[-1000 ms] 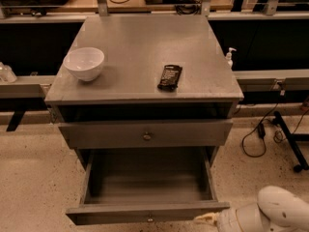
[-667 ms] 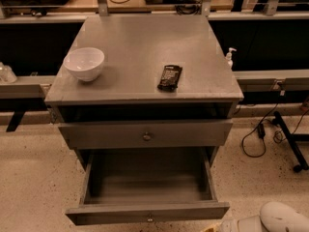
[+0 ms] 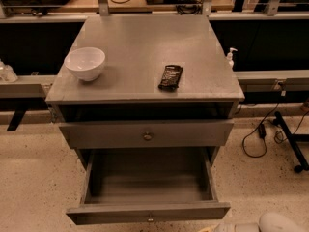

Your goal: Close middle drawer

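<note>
The middle drawer [image 3: 147, 211] is pulled far out at the bottom of the grey cabinet. It has a low front panel with a tiny centre knob [image 3: 150, 220], and its plain grey box is empty. My gripper [image 3: 215, 229] shows only as a sliver at the bottom edge, just below the drawer front's right end. The white arm [image 3: 280, 223] behind it is in the bottom right corner.
Above the open drawer, a taller drawer front with a brass knob [image 3: 147, 136] sticks out slightly. The cabinet top [image 3: 140, 47] holds a white bowl [image 3: 85, 63] and a dark snack bar [image 3: 171, 76]. Cables [image 3: 260, 129] and a black stand foot [image 3: 294, 149] lie on the floor at the right.
My arm and gripper have sunk lower toward the bottom right, now mostly out of the frame. The middle drawer has stayed open in the same place.
</note>
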Available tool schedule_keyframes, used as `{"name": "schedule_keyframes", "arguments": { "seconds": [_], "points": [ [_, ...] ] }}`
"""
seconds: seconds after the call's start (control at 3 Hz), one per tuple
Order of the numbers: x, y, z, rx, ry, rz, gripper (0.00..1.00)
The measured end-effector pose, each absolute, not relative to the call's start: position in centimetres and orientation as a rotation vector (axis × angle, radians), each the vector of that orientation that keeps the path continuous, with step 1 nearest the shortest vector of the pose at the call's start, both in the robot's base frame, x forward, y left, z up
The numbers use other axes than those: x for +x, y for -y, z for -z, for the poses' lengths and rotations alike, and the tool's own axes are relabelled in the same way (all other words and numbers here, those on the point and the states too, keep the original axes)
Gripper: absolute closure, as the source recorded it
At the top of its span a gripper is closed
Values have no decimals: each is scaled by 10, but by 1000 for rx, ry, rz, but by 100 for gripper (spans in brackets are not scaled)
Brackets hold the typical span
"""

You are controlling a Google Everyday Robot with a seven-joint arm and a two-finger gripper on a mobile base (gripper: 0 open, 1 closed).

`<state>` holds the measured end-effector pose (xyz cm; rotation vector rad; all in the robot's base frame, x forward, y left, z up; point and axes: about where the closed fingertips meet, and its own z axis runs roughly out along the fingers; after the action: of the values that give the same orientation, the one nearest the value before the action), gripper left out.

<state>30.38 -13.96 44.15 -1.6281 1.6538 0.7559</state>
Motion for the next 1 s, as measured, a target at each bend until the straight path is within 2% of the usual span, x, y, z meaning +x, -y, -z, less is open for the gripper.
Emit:
{"name": "schedule_keyframes", "arguments": {
  "seconds": [0.67,1.0],
  "points": [
    [336,103,-399,-1327,-1616,-556,100],
    [366,94,-386,-1270,-1610,-539,100]
  ]
}}
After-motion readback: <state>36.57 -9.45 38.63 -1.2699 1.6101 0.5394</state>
